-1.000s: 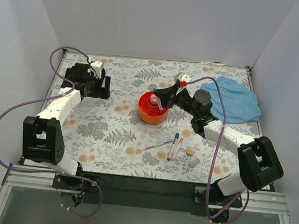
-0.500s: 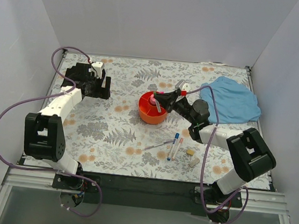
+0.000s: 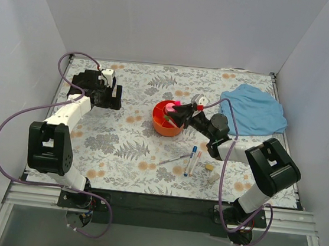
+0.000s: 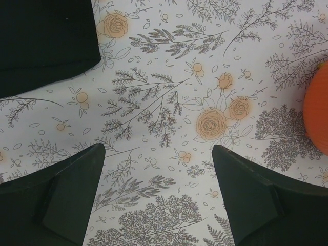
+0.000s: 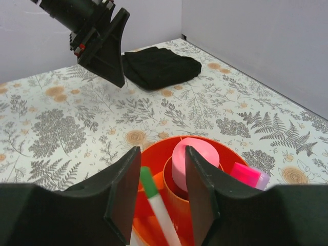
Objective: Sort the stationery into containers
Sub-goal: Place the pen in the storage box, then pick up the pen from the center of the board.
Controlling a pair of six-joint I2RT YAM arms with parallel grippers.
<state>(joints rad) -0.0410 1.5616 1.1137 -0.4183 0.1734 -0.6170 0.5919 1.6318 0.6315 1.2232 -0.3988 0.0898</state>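
The round orange tray [image 3: 159,124] [image 5: 156,148] stands mid-table. In its centre cup sits the pink bottle [image 5: 197,165], and a pink highlighter [image 5: 245,174] lies in a side compartment. My right gripper [image 3: 177,115] [image 5: 161,154] hangs open just over the tray. A green-capped pen [image 5: 152,190] stands loose between its fingers, leaning by the left one, its lower end down in the tray. My left gripper [image 3: 113,96] [image 4: 158,148] is open and holds nothing, over bare floral table left of the tray [image 4: 319,110].
On the table in front of the tray lie a blue-capped pen [image 3: 192,152], an orange-capped pen [image 3: 195,160], a thin pen [image 3: 174,158] and two beige erasers [image 3: 209,166]. A light blue cloth [image 3: 255,109] lies back right, a black cloth [image 3: 88,85] [image 4: 46,41] back left.
My right gripper has moved down over the tray and its jaws have opened, letting go of the green-capped pen. The left arm has barely moved.
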